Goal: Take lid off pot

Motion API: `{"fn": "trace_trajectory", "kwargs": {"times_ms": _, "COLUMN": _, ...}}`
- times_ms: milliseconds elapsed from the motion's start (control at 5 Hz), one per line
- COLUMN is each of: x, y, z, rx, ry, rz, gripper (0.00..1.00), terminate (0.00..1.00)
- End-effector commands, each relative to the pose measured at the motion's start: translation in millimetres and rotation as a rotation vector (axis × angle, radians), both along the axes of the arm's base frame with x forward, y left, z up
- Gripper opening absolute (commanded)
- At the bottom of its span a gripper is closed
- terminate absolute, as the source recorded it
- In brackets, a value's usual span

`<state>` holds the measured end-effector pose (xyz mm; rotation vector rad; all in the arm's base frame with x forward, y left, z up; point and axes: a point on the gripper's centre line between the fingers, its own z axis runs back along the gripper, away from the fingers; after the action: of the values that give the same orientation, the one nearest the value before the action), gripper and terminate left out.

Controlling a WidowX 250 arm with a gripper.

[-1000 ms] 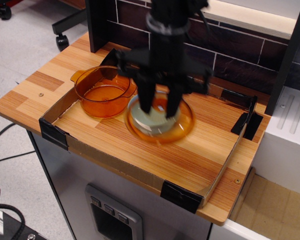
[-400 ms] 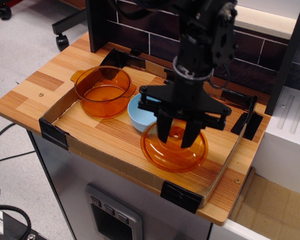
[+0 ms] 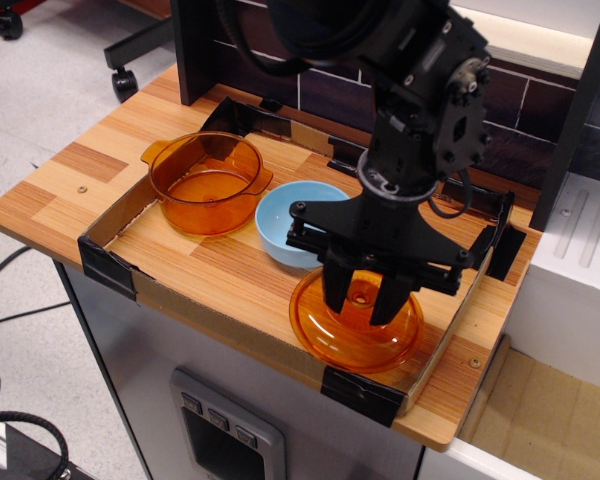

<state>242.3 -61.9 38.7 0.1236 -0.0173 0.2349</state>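
The amber glass pot (image 3: 205,182) stands uncovered at the back left of the cardboard tray (image 3: 220,322). The amber glass lid (image 3: 328,338) is at the tray's front right corner, low over the wooden floor or resting on it; I cannot tell which. My gripper (image 3: 363,298) hangs straight down over the lid's centre, its two black fingers (image 3: 336,290) closed on either side of the small knob. The lid is well clear of the pot.
A light blue bowl (image 3: 298,222) sits between the pot and the lid, close behind the gripper. The tray has low cardboard walls with black taped corners (image 3: 362,392). A dark brick-pattern backboard (image 3: 280,70) stands behind, and a white unit (image 3: 580,270) stands to the right.
The gripper has carried the lid from over the blue bowl forward and to the right, down toward the tray's front right corner. The blue bowl now shows mostly. The pot has not moved.
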Motion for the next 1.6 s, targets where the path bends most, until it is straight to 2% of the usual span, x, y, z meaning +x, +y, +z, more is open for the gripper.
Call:
{"fn": "trace_trajectory", "kwargs": {"times_ms": 0, "x": 4.6, "y": 6.7, "z": -2.5, "rx": 0.021, "ry": 0.001, "rz": 0.029, "gripper": 1.00, "terminate": 0.00}}
{"fn": "trace_trajectory", "kwargs": {"times_ms": 200, "x": 7.1, "y": 11.9, "z": 8.5, "rx": -0.002, "ry": -0.001, "rz": 0.044, "gripper": 1.00, "terminate": 0.00}}
{"fn": "trace_trajectory", "kwargs": {"times_ms": 600, "x": 17.2, "y": 20.3, "z": 83.7, "rx": -0.086, "ry": -0.008, "rz": 0.095, "gripper": 1.00, "terminate": 0.00}}
{"fn": "trace_trajectory", "kwargs": {"times_ms": 800, "x": 24.3, "y": 33.3, "z": 118.9, "rx": -0.105, "ry": -0.042, "rz": 0.134, "gripper": 1.00, "terminate": 0.00}}
{"fn": "trace_trajectory", "kwargs": {"times_ms": 1000, "x": 31.8, "y": 44.5, "z": 129.1, "rx": -0.049, "ry": -0.011, "rz": 0.136, "gripper": 1.00, "terminate": 0.00}}
{"fn": "trace_trajectory", "kwargs": {"times_ms": 1400, "x": 31.8, "y": 44.5, "z": 129.1, "rx": -0.049, "ry": -0.011, "rz": 0.136, "gripper": 1.00, "terminate": 0.00}}
